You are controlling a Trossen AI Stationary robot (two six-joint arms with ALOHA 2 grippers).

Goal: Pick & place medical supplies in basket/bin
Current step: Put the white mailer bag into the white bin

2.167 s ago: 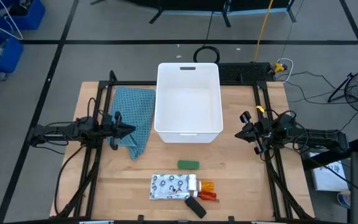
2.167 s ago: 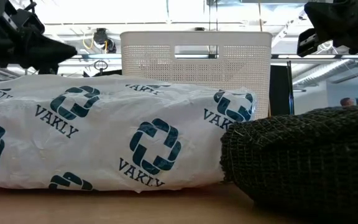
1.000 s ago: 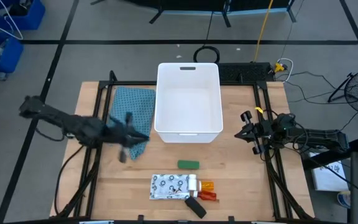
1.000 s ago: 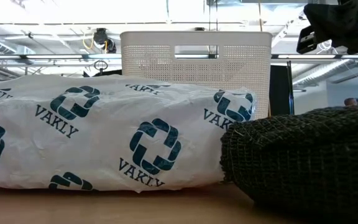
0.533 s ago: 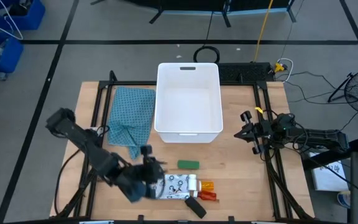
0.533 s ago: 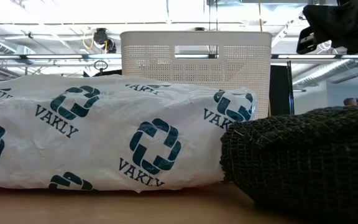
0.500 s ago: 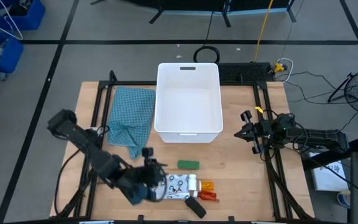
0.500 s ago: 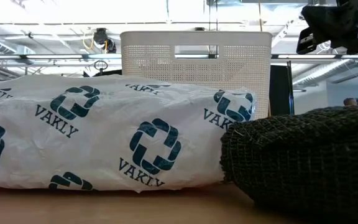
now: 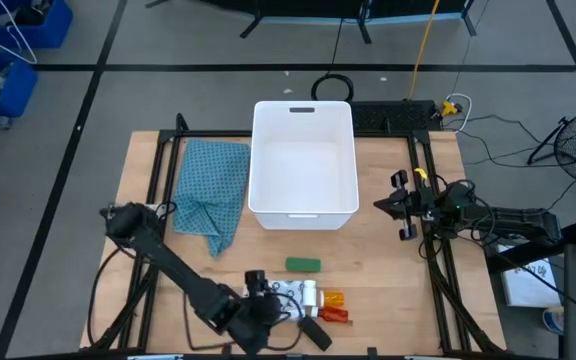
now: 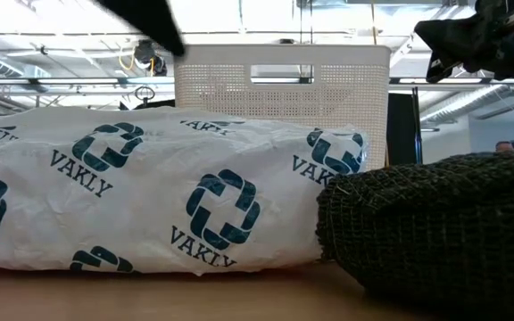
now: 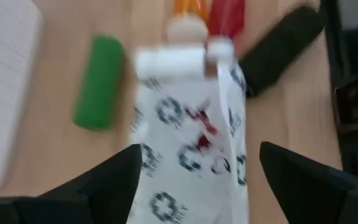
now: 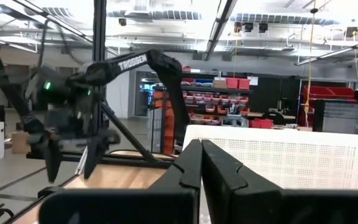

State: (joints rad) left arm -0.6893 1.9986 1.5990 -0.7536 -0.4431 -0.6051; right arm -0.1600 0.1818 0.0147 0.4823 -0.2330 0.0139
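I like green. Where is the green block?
In the high view, the green block lies on the table between the white tub and the speckled pouch.

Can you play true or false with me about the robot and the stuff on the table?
1. The white tub has nothing in it. True.
2. The left claw is open over the white pouch. True.
3. The green block is inside the tub. False: it lies on the table in front of the tub.
4. The right claw is holding the orange-red bottle. False: it is shut on nothing, off to the tub's right.
5. The teal cloth lies beside the tub. True.
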